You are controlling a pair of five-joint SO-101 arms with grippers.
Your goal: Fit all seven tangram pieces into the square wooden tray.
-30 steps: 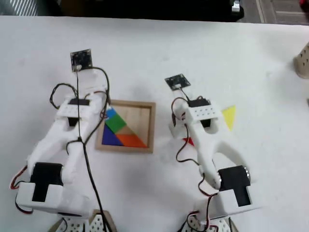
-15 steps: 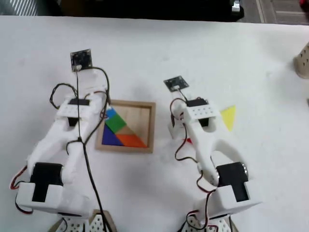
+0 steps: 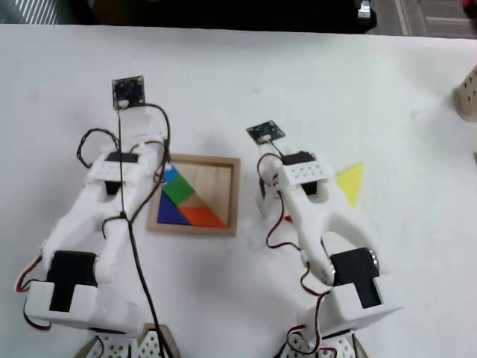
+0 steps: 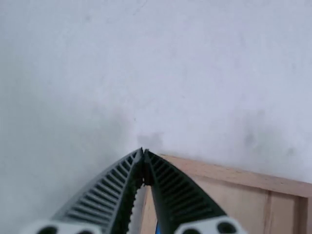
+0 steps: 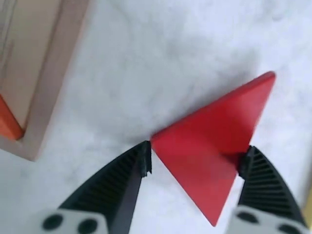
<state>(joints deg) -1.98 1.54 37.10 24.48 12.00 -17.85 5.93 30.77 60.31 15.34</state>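
Four pieces lie in the square wooden tray (image 3: pixel 235 195), seen from the high view: a light blue piece (image 3: pixel 172 175) at its far left corner, a green piece (image 3: pixel 179 189) just beside it, and a dark blue triangle (image 3: pixel 169 215) and an orange triangle (image 3: pixel 203 217) along its near edge, with bare wood on the far right. From above, the left arm's wrist covers the tray's left edge. The left wrist view gives the detail there: the left gripper (image 4: pixel 144 157) has its fingers pressed together on nothing, with their tips over the tray's rim. The red triangle (image 3: pixel 287 218) is a mere sliver beside the right arm in the high view. In the right wrist view it lies flat on the white table (image 3: pixel 313 89), just right of the tray, and the right gripper (image 5: pixel 196 157) clasps it, one finger at a corner and the other against an edge. A yellow triangle (image 3: pixel 352 182) lies on the table beyond the right arm, well apart from the tray.
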